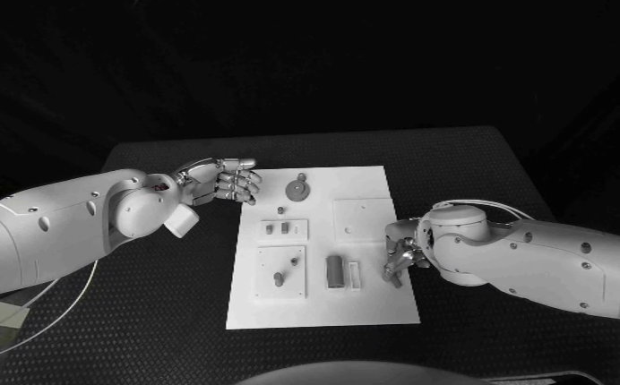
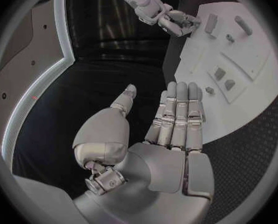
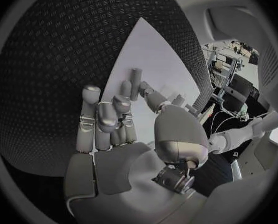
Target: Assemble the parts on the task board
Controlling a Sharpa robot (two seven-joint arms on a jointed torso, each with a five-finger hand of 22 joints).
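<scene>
the right hand (image 1: 402, 258) sits at the near right edge of the task board (image 1: 362, 309), thumb and fingers pinching a small grey part (image 3: 135, 83) whose long axis stands roughly upright from the fingertips in the right wrist view, tip aimed at the board. the left hand (image 1: 222, 180) hovers just off the board's far left edge, fingers straight and together, thumb apart, holding nothing. beside it on the board lies a round grey part (image 1: 297, 190); a block (image 1: 335, 270) lies on its side just left of the right hand.
</scene>
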